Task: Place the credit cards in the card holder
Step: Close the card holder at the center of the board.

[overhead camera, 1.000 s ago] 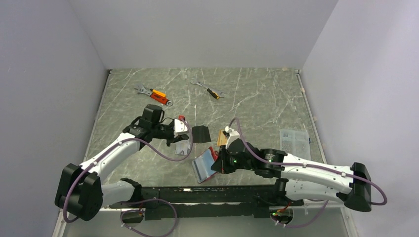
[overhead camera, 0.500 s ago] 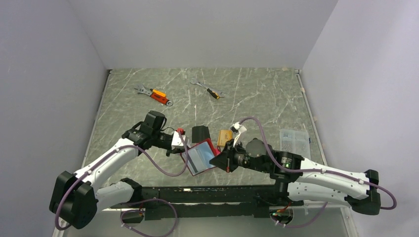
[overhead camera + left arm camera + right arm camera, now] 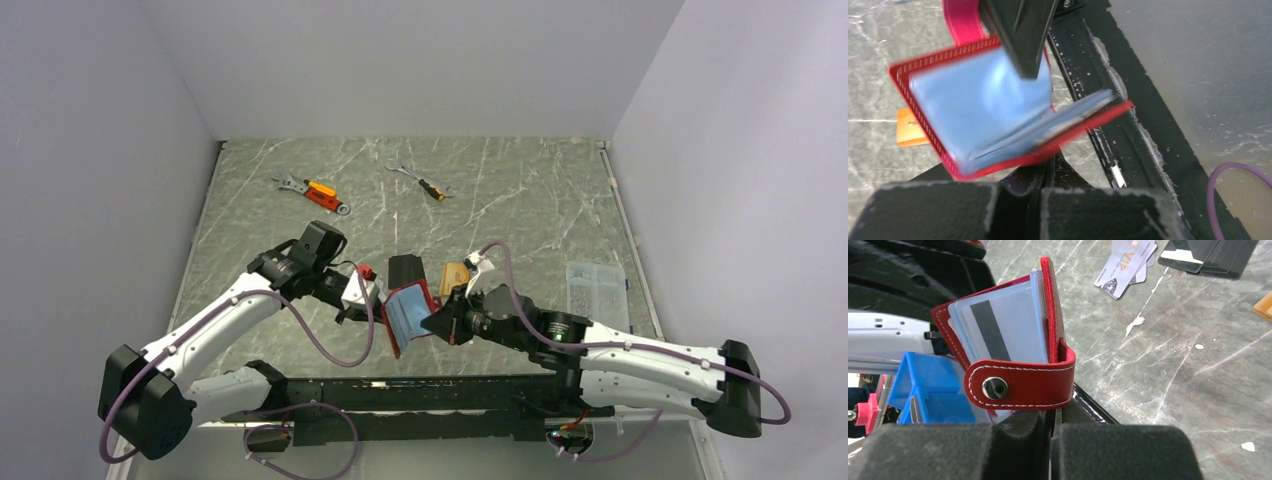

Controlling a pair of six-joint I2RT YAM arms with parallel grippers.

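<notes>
Right wrist view shows the right gripper (image 3: 1050, 422) clamped on the bottom of the card holder (image 3: 1018, 385), which it holds open above the table (image 3: 520, 200). 1 silver striped card (image 3: 998, 325) already sits in a pocket. The left gripper (image 3: 1040, 187) is clenched at the holder's lower flap; whether it pinches that flap I cannot tell. Loading looks partway done: silver cards (image 3: 1125, 265), a black card (image 3: 1208, 252) and an orange card (image 3: 455, 275) lie loose just beyond. Next, I judge, the left gripper must stay at the holder and fold its flap toward the right gripper.

Red card holder (image 3: 407, 316), held open, has a striped silver card (image 3: 1003, 325) pocketed.
</notes>
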